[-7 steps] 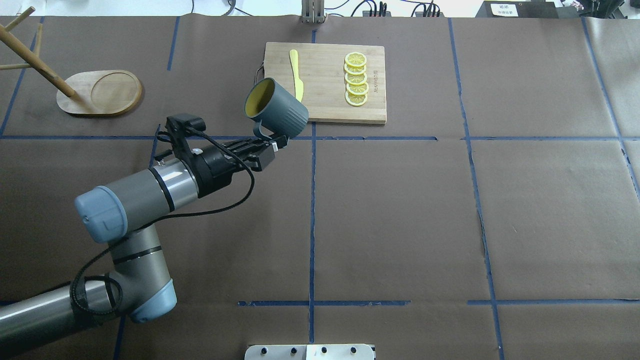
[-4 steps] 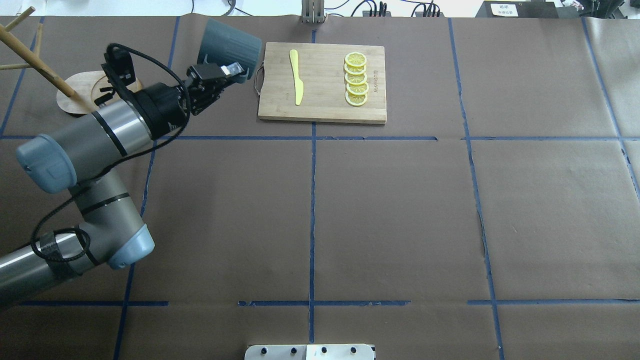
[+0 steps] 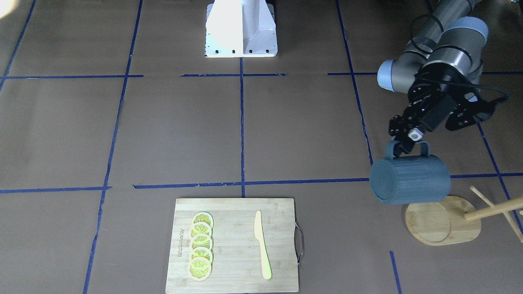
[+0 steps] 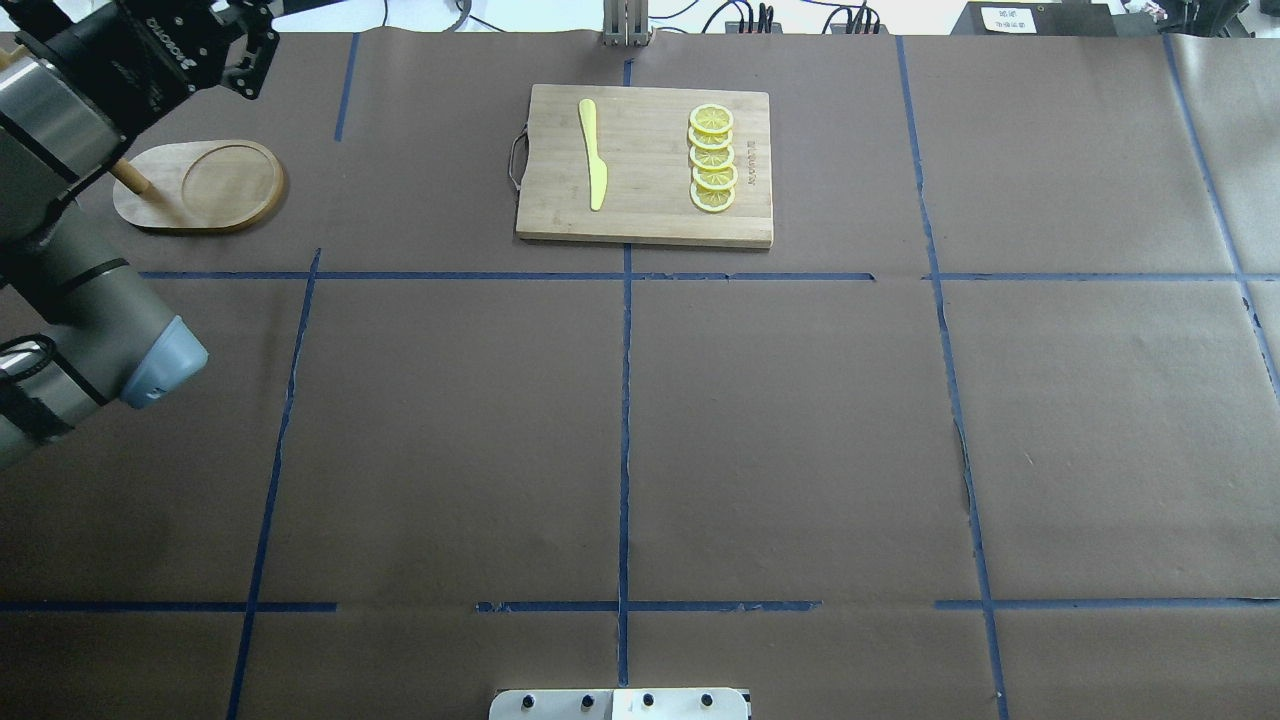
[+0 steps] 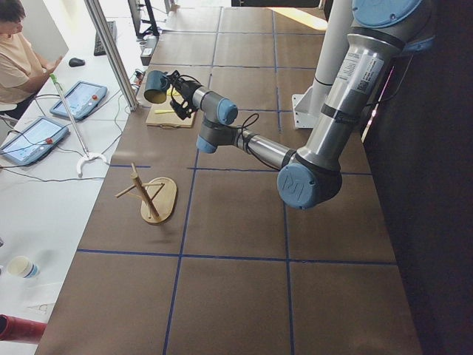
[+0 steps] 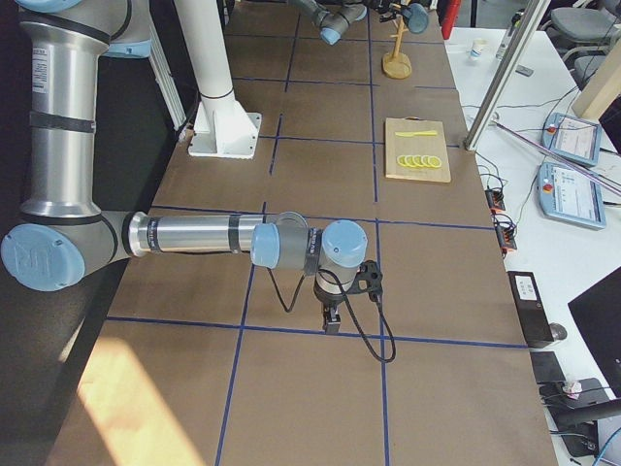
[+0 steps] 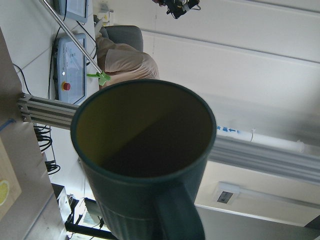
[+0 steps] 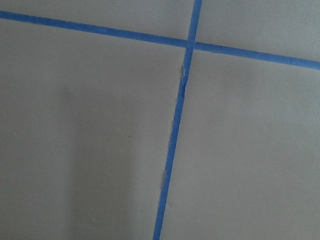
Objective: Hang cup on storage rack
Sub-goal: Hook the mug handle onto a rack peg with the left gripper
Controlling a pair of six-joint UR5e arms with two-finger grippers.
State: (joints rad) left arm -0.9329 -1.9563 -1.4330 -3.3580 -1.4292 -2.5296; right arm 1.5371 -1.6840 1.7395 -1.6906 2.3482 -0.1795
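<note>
The cup is dark blue-grey and hangs on its side in the air, its handle towards the gripper. My left gripper is shut on the handle. The cup is above the table just beside the oval base of the storage rack, whose pole leans off to the right. The left wrist view looks into the cup's yellow-green mouth. In the overhead view the rack base shows, but the cup and left gripper are past the top edge. My right gripper points down near the table; I cannot tell its state.
A bamboo cutting board with a yellow knife and several lemon slices lies at the table's far middle. The white robot mount stands at the near edge. An operator sits beyond the far side.
My left arm has swung left and upward with the cup, from beside the cutting board to over the rack. The gripper and cup have left the overhead view's top edge.
</note>
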